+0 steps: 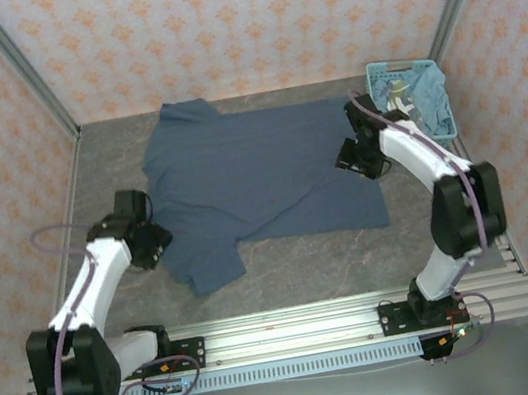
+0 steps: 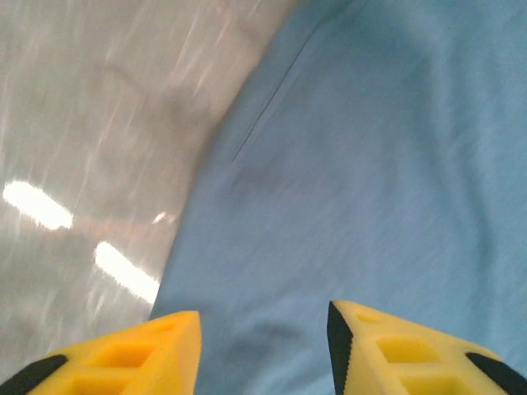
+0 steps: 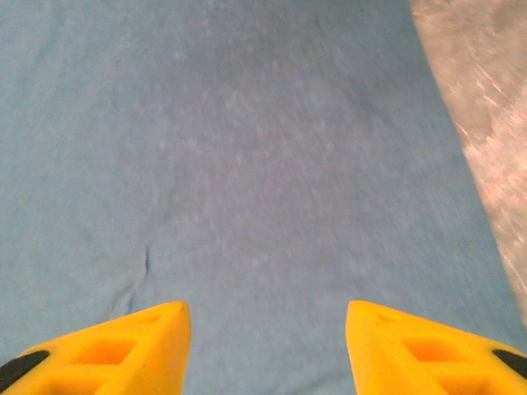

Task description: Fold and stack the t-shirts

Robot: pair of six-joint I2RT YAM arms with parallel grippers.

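Lying spread on the worktop (image 1: pixel 355 253), the slate-blue t-shirt (image 1: pixel 261 178) is flanked by both arms. The left tool (image 2: pixel 263 317) is held apart over its left edge, the right tool (image 3: pixel 268 306) apart over its right side.

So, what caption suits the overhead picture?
Left gripper and right gripper flank a slate-blue t-shirt spread on the table, basket at far right.

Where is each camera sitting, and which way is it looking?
Top camera: up high behind the arms, looking down on the table, the spread-out t-shirt and the basket; both arms show.
Left wrist camera: on the left arm, looking down at the t-shirt's edge and the table; the yellow left tool shows.
Right wrist camera: on the right arm, looking down at the t-shirt; the yellow right tool shows.
Shared: all see the t-shirt.
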